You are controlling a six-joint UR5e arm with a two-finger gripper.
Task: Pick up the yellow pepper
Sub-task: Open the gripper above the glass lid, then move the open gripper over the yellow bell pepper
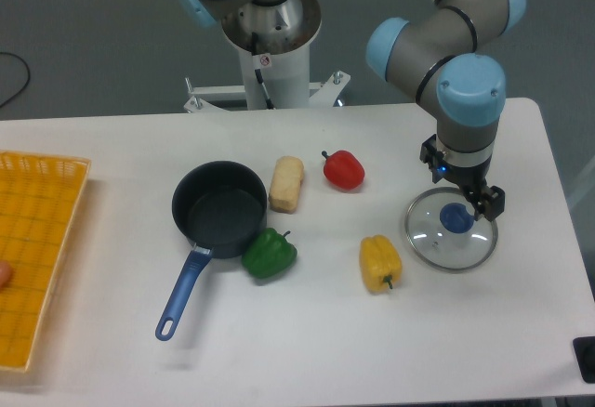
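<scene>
grey arm, blue joint caps

A white table with rounded corners fills most of what I see, its top smooth, evenly lit and faintly glossy, with only soft shadows on it. Behind its far edge the floor is a dull grey-green, darker than the table. A thin black cable loops across that floor at the far left. At the far right, past the table's edge, a pale strip shows, too blurred to make out.
</scene>
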